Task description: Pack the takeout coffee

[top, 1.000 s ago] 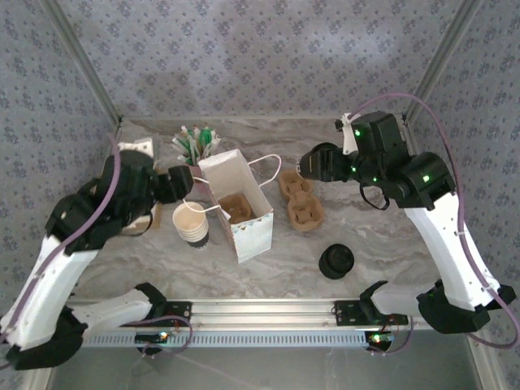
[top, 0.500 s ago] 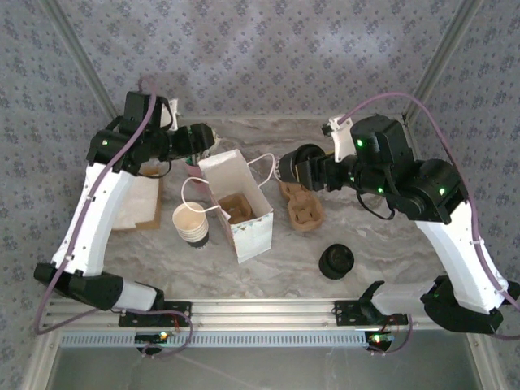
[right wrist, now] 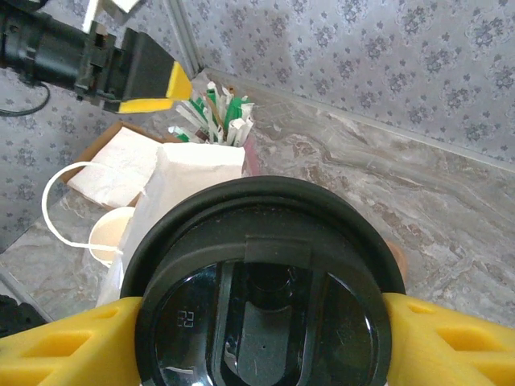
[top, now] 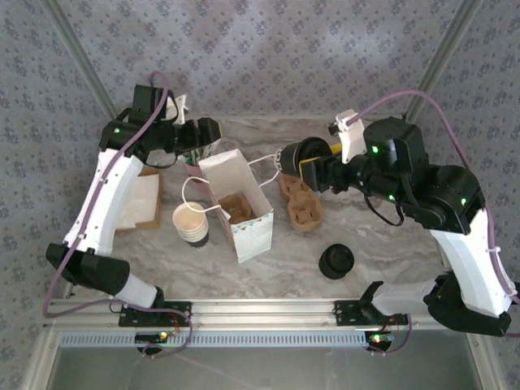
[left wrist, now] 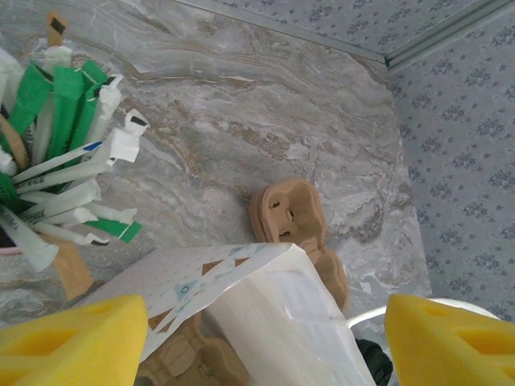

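- Since a second ago: the left arm has moved from beside the stack of nested cups (top: 192, 224) to the back of the tabletop (top: 276, 264). The right gripper (top: 302, 162) has carried the takeout coffee (top: 291, 157) leftward, toward the paper bag (top: 250, 218).
- Top view: the takeout coffee is held off the tabletop, just right of the bag's handle loop and above the cardboard carrier (top: 302, 207). It reads as a dark round shape; its dark wall shows white lettering.
- Top view: the left gripper (top: 213, 132) hangs over the pink cup of sticks (top: 193, 152), which it partly hides. A second carrier sits inside the bag. A spare black lid lies near the front.
- Left wrist view: the left gripper (left wrist: 261, 338) is spread wide, its yellow pads (left wrist: 72, 330) cut off at the two bottom corners, with nothing between them. Below are the bag's rim (left wrist: 265, 297), the sticks (left wrist: 56, 161) and part of the carrier (left wrist: 290, 217).
- Right wrist view: the right gripper (right wrist: 265, 342) pinches the coffee's black lid (right wrist: 265, 265) between its yellow pads (right wrist: 72, 338). The lid hides the cup body. Behind it show the bag (right wrist: 189, 173), the sticks (right wrist: 217, 112), napkins (right wrist: 121, 165) and one nested cup's rim (right wrist: 109, 233).
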{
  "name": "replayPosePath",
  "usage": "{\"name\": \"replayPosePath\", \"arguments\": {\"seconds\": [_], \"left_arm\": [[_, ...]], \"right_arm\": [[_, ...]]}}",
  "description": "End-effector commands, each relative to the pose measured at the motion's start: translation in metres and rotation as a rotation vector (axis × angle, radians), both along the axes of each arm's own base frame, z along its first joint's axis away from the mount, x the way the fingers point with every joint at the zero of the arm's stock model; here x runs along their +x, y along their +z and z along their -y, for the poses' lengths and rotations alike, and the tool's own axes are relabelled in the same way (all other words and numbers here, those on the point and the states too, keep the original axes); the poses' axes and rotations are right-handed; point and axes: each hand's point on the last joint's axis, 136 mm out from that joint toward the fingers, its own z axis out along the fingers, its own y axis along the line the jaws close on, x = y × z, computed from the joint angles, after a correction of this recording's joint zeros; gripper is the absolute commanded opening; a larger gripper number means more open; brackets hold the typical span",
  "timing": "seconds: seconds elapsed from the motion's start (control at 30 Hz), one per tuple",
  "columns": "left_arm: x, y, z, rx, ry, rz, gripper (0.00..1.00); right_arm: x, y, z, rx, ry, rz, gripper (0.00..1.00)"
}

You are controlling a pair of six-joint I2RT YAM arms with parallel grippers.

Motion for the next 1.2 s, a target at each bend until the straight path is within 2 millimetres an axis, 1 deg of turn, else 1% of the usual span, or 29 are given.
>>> {"name": "replayPosePath", "arguments": {"seconds": [0.0,0.2,0.33,0.43,0.63,0.77,0.93,1.17], "left_arm": [[0.006,0.0,0.01,-0.035,-0.055,0.014,0.78],[0.01,-0.009,0.013,-0.035,-0.068,-0.003,0.79],[0.011,-0.016,0.013,-0.027,-0.075,-0.014,0.8],[0.009,-0.022,0.014,-0.028,-0.087,-0.028,0.8],[0.004,-0.035,0.016,-0.035,-0.111,-0.057,0.82],[0.003,-0.045,0.02,-0.05,-0.125,-0.085,0.83],[-0.002,-0.051,0.022,-0.063,-0.139,-0.102,0.83],[-0.01,-0.057,0.025,-0.092,-0.152,-0.119,0.84]], "right_arm": [[-0.005,0.004,-0.012,0.041,0.048,-0.009,0.71],[-0.008,-0.009,-0.055,0.023,0.174,-0.089,0.71],[-0.004,-0.03,-0.082,-0.043,0.213,-0.147,0.7],[0.002,-0.047,-0.096,-0.105,0.215,-0.185,0.7],[0.008,-0.077,-0.114,-0.224,0.208,-0.248,0.7],[0.011,-0.095,-0.121,-0.295,0.206,-0.291,0.7],[0.011,-0.112,-0.128,-0.365,0.207,-0.324,0.7],[0.013,-0.133,-0.131,-0.447,0.203,-0.366,0.7]]}}
